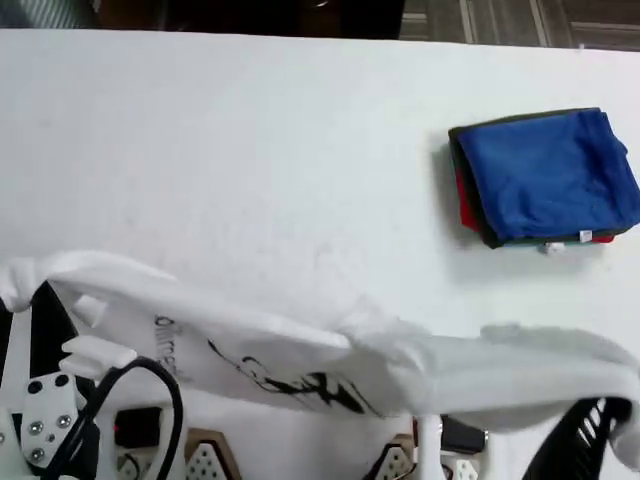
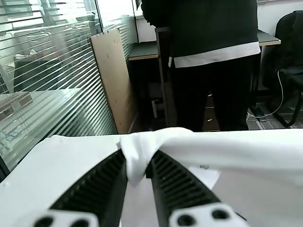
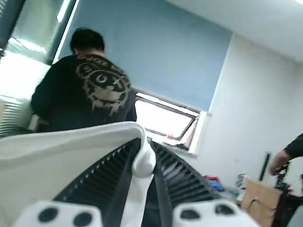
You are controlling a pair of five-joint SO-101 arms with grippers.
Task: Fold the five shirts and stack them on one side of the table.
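A white shirt [image 1: 300,350] with black print hangs stretched along the table's near edge, lifted off the surface between the two arms. My left gripper [image 2: 137,160] is shut on a bunched corner of the white shirt [image 2: 236,151]; in the high view that corner is at the left end, by the left gripper [image 1: 30,300]. My right gripper [image 3: 144,147] is shut on a fold of the white shirt [image 3: 47,161], at the right end by the right gripper [image 1: 605,420]. A stack of folded shirts [image 1: 545,175], blue on top with red and dark ones under it, lies at the right.
The white table [image 1: 250,150] is bare across its left and middle. The arm bases and a black cable [image 1: 140,385] crowd the near edge under the shirt. A person in dark clothes stands beyond the table's far side.
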